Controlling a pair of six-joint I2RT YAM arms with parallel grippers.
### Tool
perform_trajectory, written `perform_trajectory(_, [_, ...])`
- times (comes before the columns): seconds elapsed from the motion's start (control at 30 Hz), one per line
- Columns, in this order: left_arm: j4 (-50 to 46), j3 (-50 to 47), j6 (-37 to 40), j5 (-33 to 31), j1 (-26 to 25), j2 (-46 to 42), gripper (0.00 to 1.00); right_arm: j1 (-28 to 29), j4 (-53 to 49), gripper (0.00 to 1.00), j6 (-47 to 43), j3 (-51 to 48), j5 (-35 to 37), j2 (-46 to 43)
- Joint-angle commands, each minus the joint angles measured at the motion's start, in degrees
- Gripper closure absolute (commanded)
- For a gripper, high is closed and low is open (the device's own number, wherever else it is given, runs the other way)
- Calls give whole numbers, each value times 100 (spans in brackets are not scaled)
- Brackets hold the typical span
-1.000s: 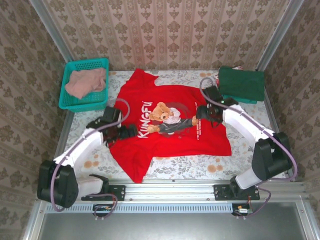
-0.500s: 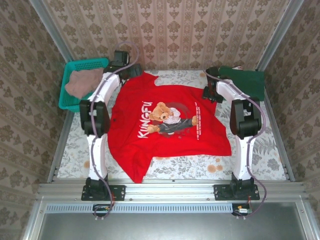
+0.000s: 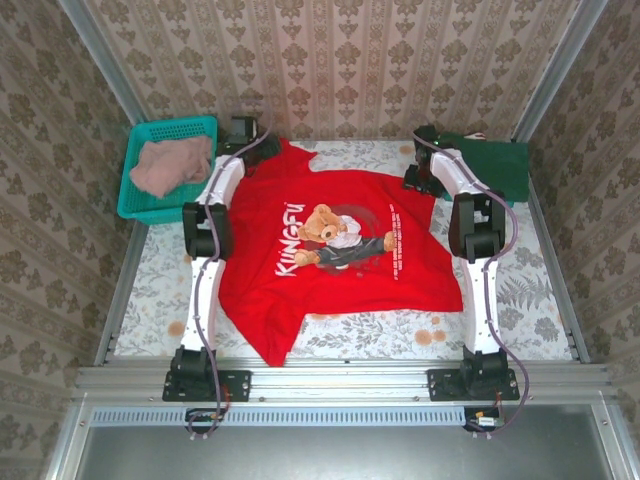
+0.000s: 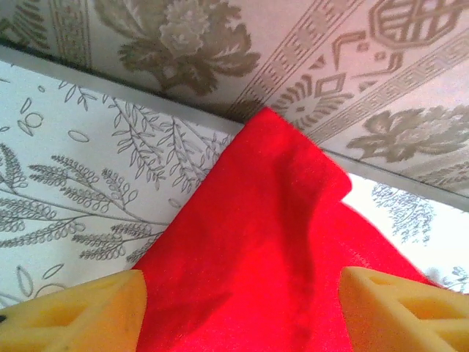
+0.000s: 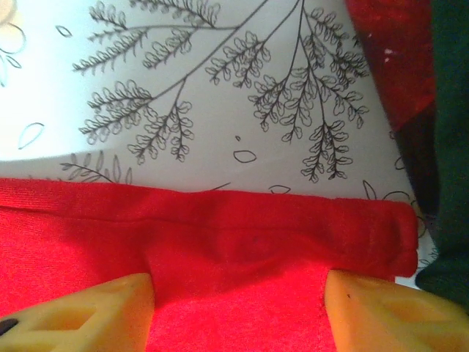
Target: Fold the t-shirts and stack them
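The red t-shirt (image 3: pixel 340 240) with the teddy bear and "KUNGFU" print lies spread flat on the table. My left gripper (image 3: pixel 252 140) is at its far left sleeve, jaws apart, with the red sleeve tip (image 4: pixel 264 257) lying between the yellow fingers (image 4: pixel 80 312). My right gripper (image 3: pixel 418 178) is at the far right corner, jaws apart and astride the red hem (image 5: pixel 220 227). The left gripper (image 4: pixel 242 304) and the right gripper (image 5: pixel 238 304) each press down around cloth. Folded dark green t-shirts (image 3: pixel 485 165) lie at the far right. A dusty pink t-shirt (image 3: pixel 170 165) sits crumpled in the basket.
The teal mesh basket (image 3: pixel 175 128) stands at the far left corner, just left of my left gripper. The patterned back wall (image 4: pixel 308 66) rises right behind the sleeve. The green stack's edge (image 5: pixel 451 147) is close to my right gripper's right side.
Both arms have stretched from the shirt's middle out to its far edge. The left jaws have narrowed around the sleeve; the right jaws narrowed slightly over the hem.
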Motion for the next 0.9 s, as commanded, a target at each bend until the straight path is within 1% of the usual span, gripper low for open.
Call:
perform_trajectory(0.0, [26, 149, -163, 376, 115, 288, 43, -47, -422, 41, 81, 153, -344, 146])
perform_trajectory(0.03, [-38, 156, -139, 390, 121, 306, 45, -54, -384, 44, 71, 135, -372, 146])
perform_trajectory(0.1, [-237, 157, -165, 448, 175, 338, 54, -58, -362, 55, 39, 155, -478, 173])
perform_trajectory(0.13, [-284, 150, -199, 503, 208, 354, 57, -63, -359, 59, 32, 170, -473, 165])
perform_trajectory(0.17, [-321, 156, -212, 581, 237, 366, 64, -63, -359, 62, 32, 169, -448, 148])
perform_trajectory(0.23, [-415, 156, -249, 670, 294, 378, 75, -63, -308, 70, -28, 161, -468, 87])
perform_trajectory(0.3, [-454, 165, -230, 755, 326, 364, 91, -63, -261, 80, -76, 164, -508, 21])
perform_trajectory(0.33, [-468, 156, -230, 794, 326, 345, 93, -63, -243, 82, -90, 178, -534, -19])
perform_trajectory(0.4, [-444, 156, -222, 951, 326, 285, 100, -54, -221, 89, -109, 160, -576, -130])
perform_trajectory(0.5, [-470, 156, -107, 1058, 311, 91, 100, -55, -177, 99, -161, 135, -692, -353])
perform_trajectory(0.6, [-708, 148, 43, 994, 301, -182, 100, -45, -93, 100, -205, -29, -784, -682])
perform_trajectory(0.67, [-1049, 112, 185, 876, 283, -433, 100, -30, 33, 100, -229, -291, -844, -953])
perform_trajectory(0.77, [-1493, -371, 501, 410, 163, -1009, 100, 11, 320, 100, -255, -910, -877, -1430])
perform_trajectory(0.87, [-1669, -1139, 808, -304, -28, -1667, 100, 42, 590, 100, -274, -1504, -893, -1833])
